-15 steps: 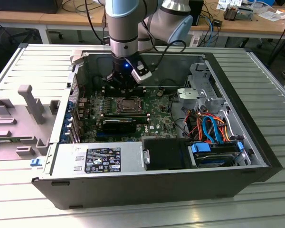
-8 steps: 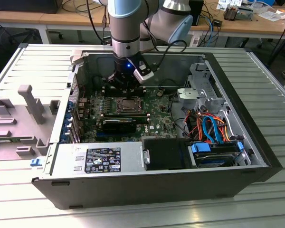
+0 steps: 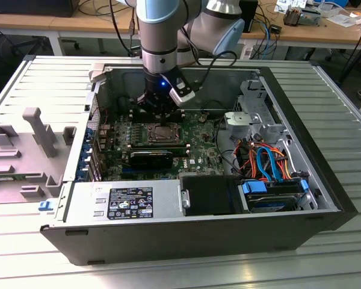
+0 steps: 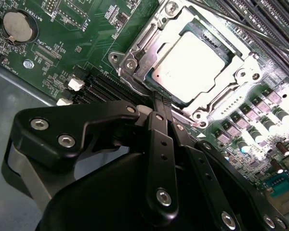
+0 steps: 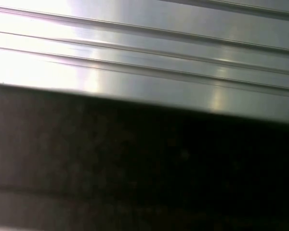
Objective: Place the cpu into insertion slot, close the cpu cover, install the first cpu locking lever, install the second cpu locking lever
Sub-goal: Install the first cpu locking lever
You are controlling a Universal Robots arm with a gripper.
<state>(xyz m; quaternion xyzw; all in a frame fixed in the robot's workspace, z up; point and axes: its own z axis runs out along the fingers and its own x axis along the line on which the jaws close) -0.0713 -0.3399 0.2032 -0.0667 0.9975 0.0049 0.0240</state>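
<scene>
The cpu (image 4: 190,60) lies flat in the insertion slot (image 3: 163,133), its silver top glaring under the light. Over it the cpu cover (image 4: 135,65) is down, and its silver frame rings the chip. A thin locking lever rod (image 4: 231,23) runs along one side of the socket. In the second wrist view my gripper (image 4: 159,98) is shut, with its black fingertips together at the socket's edge next to a corner of the cover. The tips pinch nothing. In the exterior view the gripper (image 3: 160,114) hangs straight down just above the socket inside the open computer case.
Memory slots (image 4: 262,14) flank the socket and a coin battery (image 4: 19,26) sits further off on the green board. The case holds a power supply (image 3: 126,201), a black card (image 3: 151,158) and a drive bay with cables (image 3: 271,162). A grey fixture (image 3: 36,138) stands outside on the ribbed table.
</scene>
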